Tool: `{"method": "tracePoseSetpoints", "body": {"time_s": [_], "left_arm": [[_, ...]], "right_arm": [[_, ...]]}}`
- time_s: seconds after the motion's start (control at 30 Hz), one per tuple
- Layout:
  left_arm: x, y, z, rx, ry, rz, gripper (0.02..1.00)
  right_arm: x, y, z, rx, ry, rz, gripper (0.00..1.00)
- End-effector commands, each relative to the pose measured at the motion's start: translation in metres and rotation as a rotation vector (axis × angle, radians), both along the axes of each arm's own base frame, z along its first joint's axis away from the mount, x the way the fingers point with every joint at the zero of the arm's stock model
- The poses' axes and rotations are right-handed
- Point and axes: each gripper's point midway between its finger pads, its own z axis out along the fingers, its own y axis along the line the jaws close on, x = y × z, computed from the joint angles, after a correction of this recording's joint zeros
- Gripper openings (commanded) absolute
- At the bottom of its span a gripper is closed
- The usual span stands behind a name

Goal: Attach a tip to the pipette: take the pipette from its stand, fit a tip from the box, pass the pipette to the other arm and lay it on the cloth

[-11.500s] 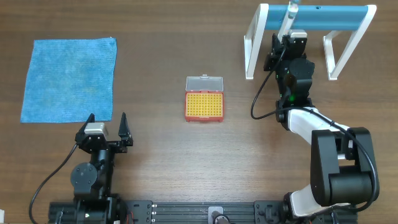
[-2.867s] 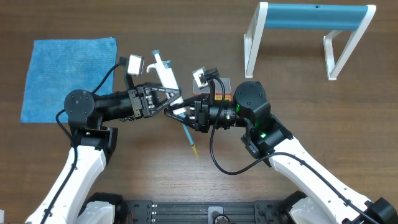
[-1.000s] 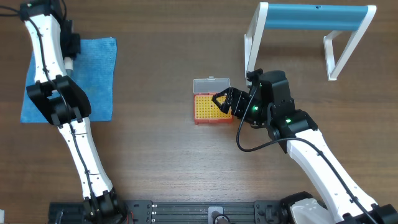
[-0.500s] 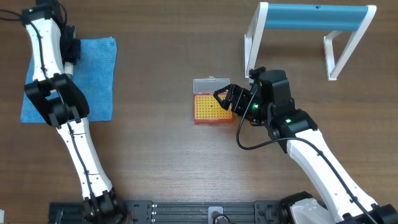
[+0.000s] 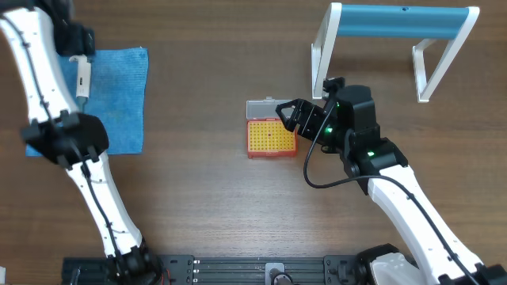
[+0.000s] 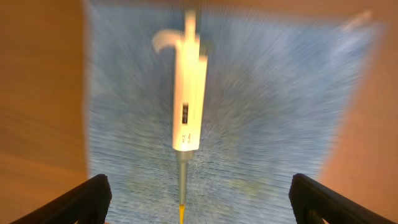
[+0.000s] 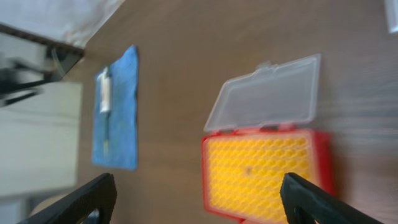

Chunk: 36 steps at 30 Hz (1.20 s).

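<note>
The pipette [image 6: 189, 93] is seen lying on the blue cloth [image 5: 119, 95] at the far left of the tabletop [image 5: 198, 214], and it is gripped by nothing. The left arm [image 5: 36, 75] is stretched up along the cloth's left side. Its jaws are spread wide above the pipette, with one finger [image 6: 87, 199] well off to either side.

Blue fabric is left showing on both sides of the pipette, but its plunger end reaches the far edge of the cloth. A broad strip of bare wood is left between the cloth and the tip box [image 5: 271, 136], and more is left toward the arms' bases.

The right arm [image 5: 388, 166] is held by the box's far right corner, just short of the near leg of the stand [image 5: 400, 20]. Its jaws are released and nothing is held in them. The box's clear lid [image 7: 267, 93] is folded back.

As for the pipette's look, a white body is seen with a curved hook near the plunger end and a small dark window on its side. A thin shaft is finished with a yellow tip [image 6: 181, 214].
</note>
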Motion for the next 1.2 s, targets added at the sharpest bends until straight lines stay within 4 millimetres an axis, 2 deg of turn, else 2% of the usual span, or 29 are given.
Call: {"method": "tracePoseSetpoints", "body": {"time_s": [0.03, 0.07, 0.13, 0.17, 0.2, 0.23, 0.27, 0.3, 0.33, 0.4, 0.43, 0.47, 0.53, 0.6, 0.7, 0.8, 0.93, 1.17, 1.2], "left_arm": [[-0.027, -0.055, 0.147, -0.099, -0.360, -0.095, 0.928], [-0.035, -0.064, 0.168, -0.112, -0.410, -0.116, 0.928], [-0.070, -0.087, 0.231, -0.102, -0.560, -0.163, 0.928], [-0.087, -0.093, 0.252, -0.083, -0.606, -0.167, 0.928], [-0.119, -0.104, 0.281, -0.059, -0.668, -0.173, 0.928], [-0.141, -0.112, 0.294, -0.054, -0.693, -0.168, 0.930], [-0.171, -0.123, 0.301, -0.053, -0.697, -0.169, 0.928], [-0.192, -0.132, 0.299, -0.064, -0.684, -0.167, 0.928], [-0.215, -0.141, 0.287, -0.089, -0.647, -0.164, 0.928], [-0.256, -0.156, 0.247, -0.147, -0.550, -0.124, 0.928], [-0.273, -0.162, 0.221, -0.194, -0.520, -0.063, 0.928], [-0.284, -0.172, 0.204, -0.243, -0.550, -0.032, 0.928], [-0.295, -0.182, 0.185, -0.290, -0.642, 0.009, 0.928], [-0.301, -0.183, 0.165, -0.315, -0.738, 0.074, 0.928], [-0.302, -0.183, 0.118, -0.345, -0.775, 0.123, 0.930], [-0.300, -0.182, 0.061, -0.381, -0.664, 0.166, 0.930], [-0.304, -0.184, 0.006, -0.412, -0.525, 0.208, 0.928], [-0.319, -0.194, -0.050, -0.434, -0.404, 0.202, 0.928], [-0.321, -0.186, -0.058, -0.382, -0.391, 0.230, 0.932]], "right_arm": [[-0.004, -0.048, 0.029, -0.200, -0.139, -0.163, 0.858], [-0.010, -0.055, 0.032, -0.224, -0.145, -0.180, 0.858], [-0.030, -0.074, 0.050, -0.291, -0.201, -0.214, 0.860], [-0.038, -0.080, 0.060, -0.305, -0.231, -0.227, 0.858], [-0.049, -0.084, 0.075, -0.322, -0.293, -0.221, 0.858], [-0.057, -0.089, 0.085, -0.337, -0.341, -0.224, 0.858], [-0.065, -0.095, 0.092, -0.357, -0.388, -0.233, 0.858], [-0.072, -0.101, 0.096, -0.376, -0.420, -0.250, 0.858], [-0.080, -0.107, 0.095, -0.387, -0.432, -0.268, 0.858], [-0.096, -0.116, 0.081, -0.406, -0.417, -0.281, 0.860], [-0.103, -0.119, 0.067, -0.381, -0.392, -0.312, 0.858], [-0.106, -0.121, 0.058, -0.357, -0.383, -0.336, 0.858], [-0.109, -0.125, 0.046, -0.324, -0.394, -0.377, 0.858], [-0.115, -0.134, 0.035, -0.343, -0.397, -0.415, 0.860], [-0.117, -0.146, 0.015, -0.403, -0.350, -0.453, 0.860], [-0.129, -0.149, -0.012, -0.458, -0.245, -0.422, 0.860], [-0.145, -0.153, -0.034, -0.510, -0.146, -0.392, 0.860], [-0.149, -0.155, -0.039, -0.522, -0.123, -0.385, 0.860], [-0.149, -0.155, -0.039, -0.522, -0.123, -0.385, 0.860]]}}
